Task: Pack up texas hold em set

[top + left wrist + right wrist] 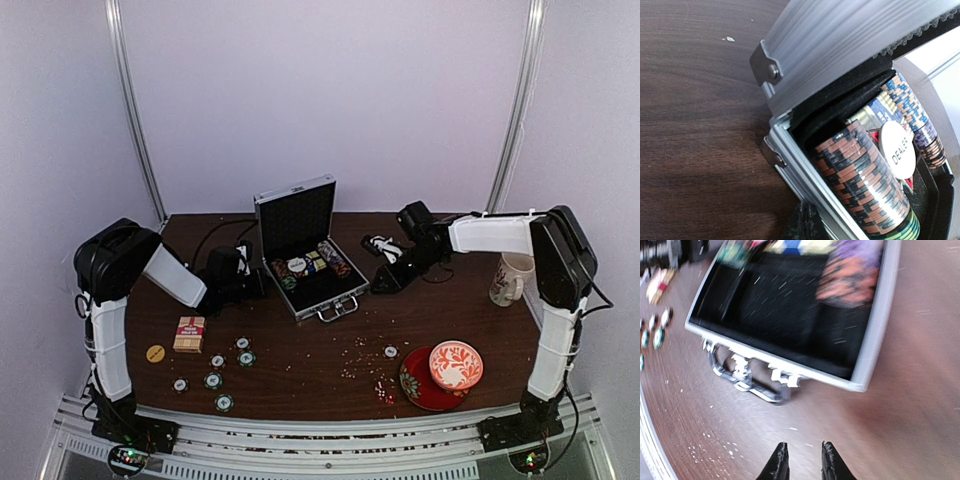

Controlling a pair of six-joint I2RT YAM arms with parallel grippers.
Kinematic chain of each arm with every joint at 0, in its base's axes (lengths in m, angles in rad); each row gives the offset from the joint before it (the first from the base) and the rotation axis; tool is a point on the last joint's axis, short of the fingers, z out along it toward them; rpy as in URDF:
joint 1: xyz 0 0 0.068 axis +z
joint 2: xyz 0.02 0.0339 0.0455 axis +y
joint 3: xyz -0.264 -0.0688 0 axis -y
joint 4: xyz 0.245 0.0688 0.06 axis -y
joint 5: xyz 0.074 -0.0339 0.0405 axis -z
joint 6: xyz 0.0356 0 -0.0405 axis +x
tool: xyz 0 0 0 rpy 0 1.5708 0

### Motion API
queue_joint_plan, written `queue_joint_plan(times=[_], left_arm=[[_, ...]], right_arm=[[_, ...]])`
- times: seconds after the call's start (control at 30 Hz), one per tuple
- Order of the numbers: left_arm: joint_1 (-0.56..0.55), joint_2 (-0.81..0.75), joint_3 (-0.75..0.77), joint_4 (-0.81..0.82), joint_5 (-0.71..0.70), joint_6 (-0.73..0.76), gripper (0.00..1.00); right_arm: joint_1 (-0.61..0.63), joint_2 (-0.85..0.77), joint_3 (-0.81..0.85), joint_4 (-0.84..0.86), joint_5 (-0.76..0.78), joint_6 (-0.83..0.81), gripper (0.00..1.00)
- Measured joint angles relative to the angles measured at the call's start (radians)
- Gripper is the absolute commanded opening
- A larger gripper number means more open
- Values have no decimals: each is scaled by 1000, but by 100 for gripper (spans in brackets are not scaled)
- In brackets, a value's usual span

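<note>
The silver briefcase (pixel 300 250) stands open at mid table, lid upright, with rows of chips (pixel 305 265) in its black tray. My left gripper (pixel 245 268) is shut against the case's left side. In the left wrist view only a dark finger tip (pixel 807 224) shows under the case rim (pixel 795 167), beside a brown-black chip stack (pixel 865 185) and a white dealer button (pixel 897 150). My right gripper (pixel 387 277) hovers right of the case; its jaws (pixel 804 449) stand narrowly open and empty over bare wood near the case corner (pixel 867 355). The red-tan card box (pixel 189 333), loose green-white chips (pixel 214 380) and red dice (pixel 383 390) lie on the table.
A red-and-white bowl (pixel 456 364) sits on a red saucer (pixel 418 388) at front right. A white mug (pixel 511 278) stands at the right edge. A tan disc (pixel 155 353) lies left of the card box. The case handle (pixel 747 382) points at the front edge.
</note>
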Motion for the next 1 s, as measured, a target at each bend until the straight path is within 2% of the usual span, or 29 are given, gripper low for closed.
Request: queue_joint_plan(times=[0.13, 0.2, 0.37, 0.53, 0.6, 0.77, 1.0], left_arm=[[0, 0, 0, 0, 0, 0, 2], [0, 0, 0, 0, 0, -2, 2], [0, 0, 0, -1, 0, -7, 2], [0, 0, 0, -2, 0, -7, 2], [0, 0, 1, -4, 0, -7, 2], [0, 0, 5, -11, 6, -3, 2], [5, 0, 5, -11, 36, 16, 2]], right_arm=[[-75, -22, 14, 51, 18, 40, 9], [-102, 12, 63, 67, 56, 74, 5], [-111, 205, 270, 97, 131, 159, 4], [-84, 343, 340, 87, 156, 181, 4], [-66, 351, 350, 93, 161, 178, 4], [1, 336, 320, 104, 163, 151, 4], [64, 193, 102, 140, 212, 98, 3]])
